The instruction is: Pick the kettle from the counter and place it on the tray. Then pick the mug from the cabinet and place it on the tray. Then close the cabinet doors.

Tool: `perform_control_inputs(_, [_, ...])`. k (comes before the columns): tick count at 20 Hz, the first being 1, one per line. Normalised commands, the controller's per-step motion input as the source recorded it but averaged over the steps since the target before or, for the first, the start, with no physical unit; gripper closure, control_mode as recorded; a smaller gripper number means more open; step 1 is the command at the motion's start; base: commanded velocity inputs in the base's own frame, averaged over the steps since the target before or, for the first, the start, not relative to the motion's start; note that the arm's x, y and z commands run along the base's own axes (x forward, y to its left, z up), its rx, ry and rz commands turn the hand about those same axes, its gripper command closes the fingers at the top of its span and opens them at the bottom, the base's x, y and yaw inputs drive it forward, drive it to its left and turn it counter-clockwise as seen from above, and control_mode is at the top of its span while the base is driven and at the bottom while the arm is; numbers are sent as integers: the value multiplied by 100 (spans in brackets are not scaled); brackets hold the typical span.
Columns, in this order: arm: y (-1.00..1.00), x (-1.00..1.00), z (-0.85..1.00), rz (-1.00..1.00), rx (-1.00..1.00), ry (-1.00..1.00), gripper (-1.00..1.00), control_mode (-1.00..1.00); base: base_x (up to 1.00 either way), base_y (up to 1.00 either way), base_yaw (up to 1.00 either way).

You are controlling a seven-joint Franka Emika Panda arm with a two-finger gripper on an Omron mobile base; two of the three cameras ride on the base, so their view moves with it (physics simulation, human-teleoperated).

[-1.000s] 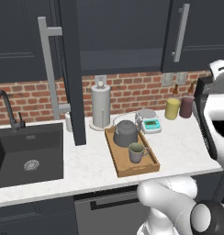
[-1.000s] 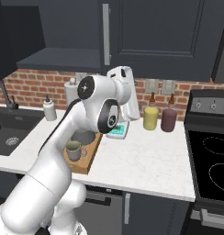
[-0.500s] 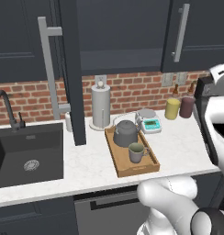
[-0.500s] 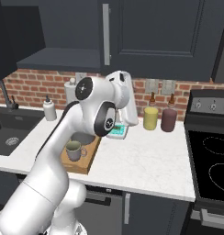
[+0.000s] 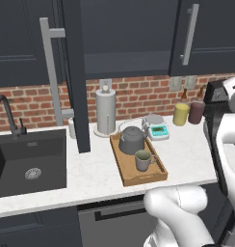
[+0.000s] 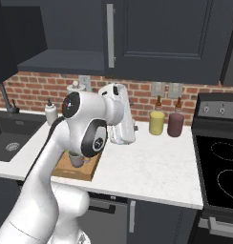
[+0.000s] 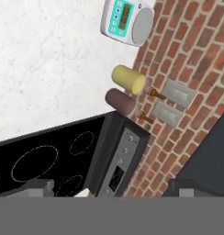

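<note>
On the counter (image 5: pixel 187 149), left base view, I see the tray (image 5: pixel 124 166) with the kettle (image 5: pixel 131 140) at its back end and the mug (image 5: pixel 142 160) just in front of it, both upright inside the tray rim. Left cabinet door (image 5: pixel 76 72) stands swung open, edge toward me, its bar handle (image 5: pixel 51 72) facing left; right cabinet door (image 5: pixel 206 34) looks flush. Open cabinet (image 5: pixel 126 43) between them, shelf dark. Paper-towel roll (image 5: pixel 105 112) sits behind the tray, scale (image 5: pixel 157 129) just right of the kettle, yellow jar (image 5: pixel 180 114) and maroon cup (image 5: pixel 196 112) farther right by the brick wall. Sink (image 5: pixel 28 164) at left.

Right base view: my arm rises over the tray (image 6: pixel 82 169), wrist up near the wall. Hand view looks at the scale (image 7: pixel 127 20), jar (image 7: pixel 127 79), cup (image 7: pixel 120 102) and stove (image 7: pixel 49 158). Fingertips hidden, so I can't tell if the gripper is spread or closed.
</note>
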Motion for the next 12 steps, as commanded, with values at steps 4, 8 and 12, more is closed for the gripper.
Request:
perform_control_inputs(4, [67,-49,-28,4,-23,-8,-100,-100,0,0,0])
perform_control_inputs(8, [88,-29,-5,0,-28,-5,-100,-100,0,0,0])
perform_control_inputs(12, [90,-4,0,-13,-27,0,-100,-100,0,0,0])
